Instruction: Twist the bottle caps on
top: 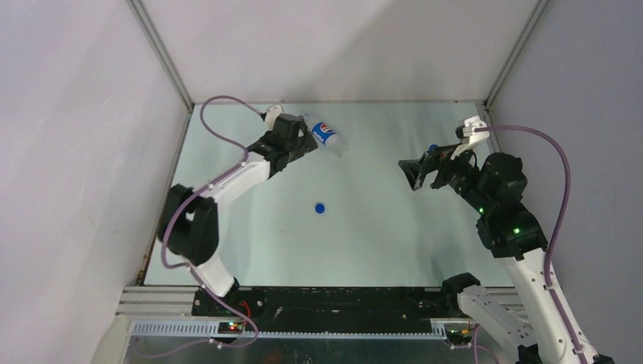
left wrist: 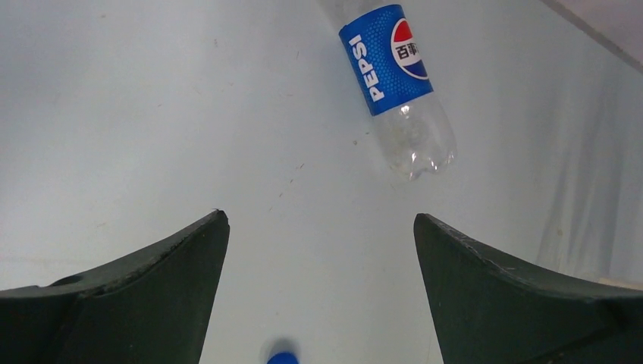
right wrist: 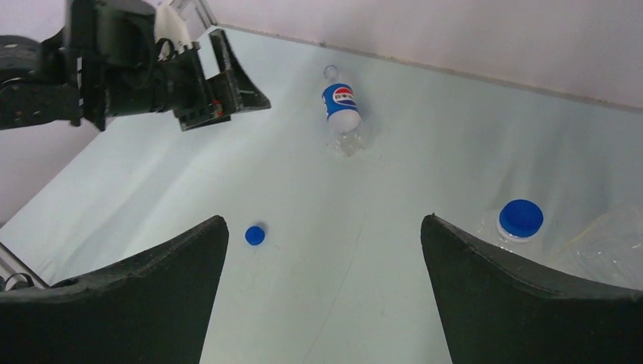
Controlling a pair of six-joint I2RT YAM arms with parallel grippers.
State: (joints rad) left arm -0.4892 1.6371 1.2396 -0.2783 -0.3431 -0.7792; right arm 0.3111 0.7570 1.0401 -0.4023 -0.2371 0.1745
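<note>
Left gripper [left wrist: 318,227]: jaws wide, empty, poised just beside Pepsi bottle [left wrist: 394,76], probably lining up to grasp.
Bottle: on side near far edge, mouth uncapped.
Loose cap [top: 320,207]: mid-table, well apart from bottle.
Right gripper [right wrist: 324,227]: jaws wide, empty, near capped bottle [right wrist: 487,227].

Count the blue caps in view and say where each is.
2. One blue cap lies loose at the centre of the table; the other sits atop a clear bottle beside the right arm. Others may hide under it.
</note>
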